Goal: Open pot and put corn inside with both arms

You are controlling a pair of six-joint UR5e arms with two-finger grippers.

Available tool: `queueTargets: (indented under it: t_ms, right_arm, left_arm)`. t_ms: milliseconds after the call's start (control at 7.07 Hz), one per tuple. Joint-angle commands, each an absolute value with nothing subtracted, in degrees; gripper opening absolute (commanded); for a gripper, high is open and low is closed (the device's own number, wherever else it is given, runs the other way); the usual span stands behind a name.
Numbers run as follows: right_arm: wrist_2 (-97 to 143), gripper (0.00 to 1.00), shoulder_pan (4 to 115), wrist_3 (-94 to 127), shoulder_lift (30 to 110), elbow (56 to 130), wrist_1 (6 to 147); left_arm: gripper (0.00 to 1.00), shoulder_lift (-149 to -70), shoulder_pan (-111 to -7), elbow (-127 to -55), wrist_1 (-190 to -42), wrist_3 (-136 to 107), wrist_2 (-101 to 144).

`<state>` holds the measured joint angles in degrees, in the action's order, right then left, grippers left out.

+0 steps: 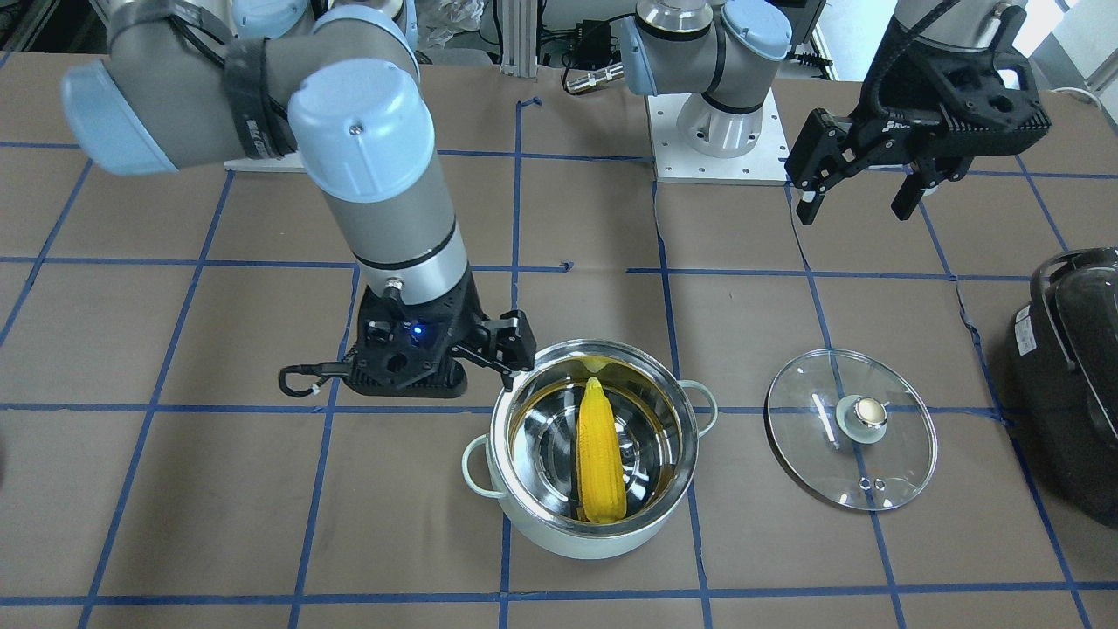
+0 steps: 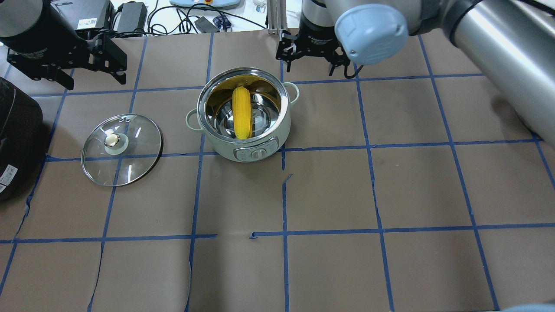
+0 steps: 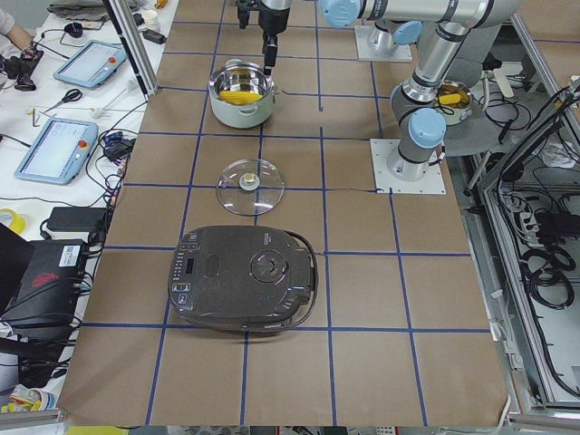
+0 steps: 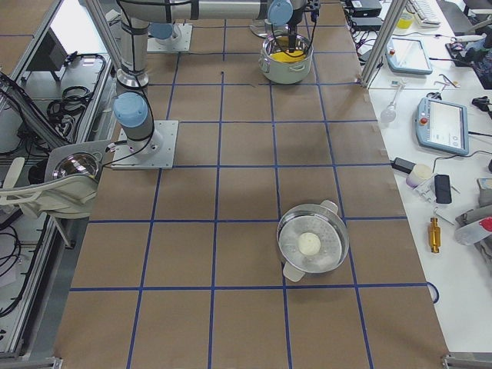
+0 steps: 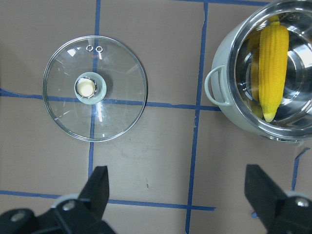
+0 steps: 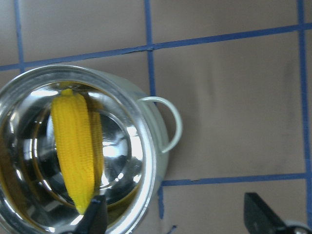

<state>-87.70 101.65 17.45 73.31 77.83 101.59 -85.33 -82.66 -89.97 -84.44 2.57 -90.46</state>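
Corn (image 1: pixel 601 463) is lying inside the uncovered pot (image 1: pixel 559 524), untouched, right gripper (image 2: pixel 312 65) hovering wide open and empty just beside its rim, left gripper (image 2: pixel 93 78) hanging equally open, empty, beyond the lid (image 2: pixel 134 151).

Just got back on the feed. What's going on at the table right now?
The corn lies inside the open pot, tip toward the robot. The glass lid lies flat on the table beside the pot, knob up. The right gripper hovers open and empty by the pot's rim. The left gripper hangs open and empty above the table, on the robot's side of the lid. Neither arm holds anything.
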Motion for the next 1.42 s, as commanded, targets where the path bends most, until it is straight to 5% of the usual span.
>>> queueTargets:
  t_ms: [0, 425, 1274]
  right_arm:
    - [-93.3, 1.00, 96.7, 8.5, 80.6, 78.4, 92.5]
    - [-93.5, 1.00, 94.7, 4.0, 85.8, 85.1, 94.9]
    - [-93.6, 1.00, 95.2, 3.9, 85.9, 85.6, 98.8]
  left_arm:
    - [1.00, -85.3, -82.6, -90.1, -84.4, 2.6, -90.4]
    - [1.00, -85.8, -83.8, -89.3, -84.4, -1.9, -90.1]
    - [1.00, -85.2, -90.3, -90.4, -84.2, -7.8, -90.1]
